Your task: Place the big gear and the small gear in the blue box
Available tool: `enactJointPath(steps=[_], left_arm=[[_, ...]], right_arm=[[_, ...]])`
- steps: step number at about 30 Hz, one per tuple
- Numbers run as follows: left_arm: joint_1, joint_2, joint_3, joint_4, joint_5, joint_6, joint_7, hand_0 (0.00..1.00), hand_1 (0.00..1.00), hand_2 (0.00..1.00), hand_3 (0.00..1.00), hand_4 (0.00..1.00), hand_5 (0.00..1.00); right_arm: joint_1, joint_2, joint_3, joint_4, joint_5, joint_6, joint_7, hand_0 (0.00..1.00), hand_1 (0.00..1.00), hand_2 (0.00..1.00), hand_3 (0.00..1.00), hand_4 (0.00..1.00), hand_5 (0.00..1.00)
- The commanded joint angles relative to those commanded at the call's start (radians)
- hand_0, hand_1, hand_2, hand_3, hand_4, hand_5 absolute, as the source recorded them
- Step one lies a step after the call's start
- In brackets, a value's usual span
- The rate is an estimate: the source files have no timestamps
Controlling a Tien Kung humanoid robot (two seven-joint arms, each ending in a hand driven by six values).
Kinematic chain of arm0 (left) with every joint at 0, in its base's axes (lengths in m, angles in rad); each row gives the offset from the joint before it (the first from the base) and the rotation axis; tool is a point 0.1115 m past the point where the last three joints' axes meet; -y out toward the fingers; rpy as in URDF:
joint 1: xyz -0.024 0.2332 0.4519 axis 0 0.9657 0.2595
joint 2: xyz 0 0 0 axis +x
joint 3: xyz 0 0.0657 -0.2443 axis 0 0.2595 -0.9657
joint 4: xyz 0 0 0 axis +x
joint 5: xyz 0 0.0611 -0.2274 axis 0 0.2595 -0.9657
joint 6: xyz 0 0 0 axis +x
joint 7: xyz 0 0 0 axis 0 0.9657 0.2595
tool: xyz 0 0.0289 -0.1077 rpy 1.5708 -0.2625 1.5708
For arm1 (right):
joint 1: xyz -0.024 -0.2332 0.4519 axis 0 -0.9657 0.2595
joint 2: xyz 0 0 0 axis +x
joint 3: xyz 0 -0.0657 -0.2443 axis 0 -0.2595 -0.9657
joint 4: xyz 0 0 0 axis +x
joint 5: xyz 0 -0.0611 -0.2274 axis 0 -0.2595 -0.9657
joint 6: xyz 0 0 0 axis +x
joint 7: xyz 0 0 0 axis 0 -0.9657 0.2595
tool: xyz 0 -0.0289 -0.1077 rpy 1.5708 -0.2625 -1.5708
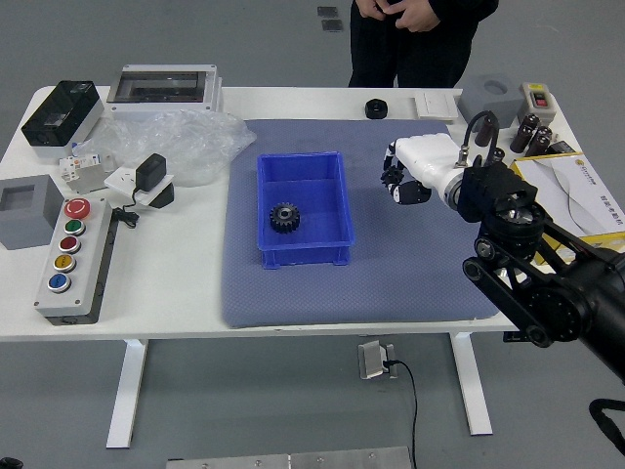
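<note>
Your blue box point(308, 256) sits nearer the left edge of the mat point(391, 283) than its right, its near wall facing the near edge of the table point(166, 283), and one gear point(284, 217) lies inside, close to the box's left wall. Bring the right hand point(430, 161), which is just right of the box's right wall, in leftward and high enough to pass that rim, then lower over the right half of the floor so the second gear lands beside the first, not on it. Let go low; from a height it could bounce or roll, and a brushed wall could slide the box on the mat. As for what you can't see well: in the near left corner of the view, a dark sliver point(10, 463), likely the left hand, is cut off, its state unreadable. You can't be sure whether the gear in the box is the big or the small one. The right hand seems closed on the second gear, the dark lump point(393, 177) at its left end, but check the hold before crossing. Beyond the table's far edge, the person's hands point(418, 12) are together, away from your work.
</note>
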State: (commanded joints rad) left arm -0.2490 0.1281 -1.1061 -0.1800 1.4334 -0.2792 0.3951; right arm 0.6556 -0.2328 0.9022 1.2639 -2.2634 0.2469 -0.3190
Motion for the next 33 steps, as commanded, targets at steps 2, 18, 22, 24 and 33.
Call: enactJointPath(steps=[2, 18, 22, 24, 33], left_arm=[[0.001, 0.000, 0.000, 0.000, 0.002, -0.001, 0.001, 0.875, 0.854, 0.853, 0.855, 0.786, 0.488], [0.000, 0.004, -0.004, 0.000, 0.018, -0.003, 0.003, 0.874, 0.854, 0.853, 0.856, 0.783, 0.486], [-0.001, 0.003, -0.004, 0.000, 0.018, -0.003, 0.002, 0.874, 0.854, 0.853, 0.856, 0.783, 0.486], [-0.001, 0.003, -0.004, 0.000, 0.017, -0.003, 0.002, 0.874, 0.854, 0.853, 0.856, 0.780, 0.487], [0.001, 0.002, -0.003, 0.000, 0.013, -0.002, 0.002, 0.874, 0.855, 0.853, 0.857, 0.779, 0.488]], right_arm=[[0.018, 0.025, -0.007, -0.005, -0.001, 0.001, 0.000, 0.583, 0.457, 0.506, 0.597, 0.432, 0.085], [0.061, 0.167, -0.057, -0.086, 0.017, 0.001, 0.001, 0.610, 0.539, 0.605, 0.686, 0.640, 0.274], [0.062, 0.177, -0.049, -0.102, 0.036, 0.018, 0.001, 0.610, 0.539, 0.605, 0.686, 0.640, 0.274], [0.063, 0.179, -0.043, -0.106, 0.041, 0.024, 0.001, 0.725, 0.690, 0.768, 0.922, 0.805, 0.392], [0.058, 0.177, -0.010, -0.094, 0.047, 0.037, -0.001, 0.757, 0.716, 0.800, 0.930, 0.846, 0.436]])
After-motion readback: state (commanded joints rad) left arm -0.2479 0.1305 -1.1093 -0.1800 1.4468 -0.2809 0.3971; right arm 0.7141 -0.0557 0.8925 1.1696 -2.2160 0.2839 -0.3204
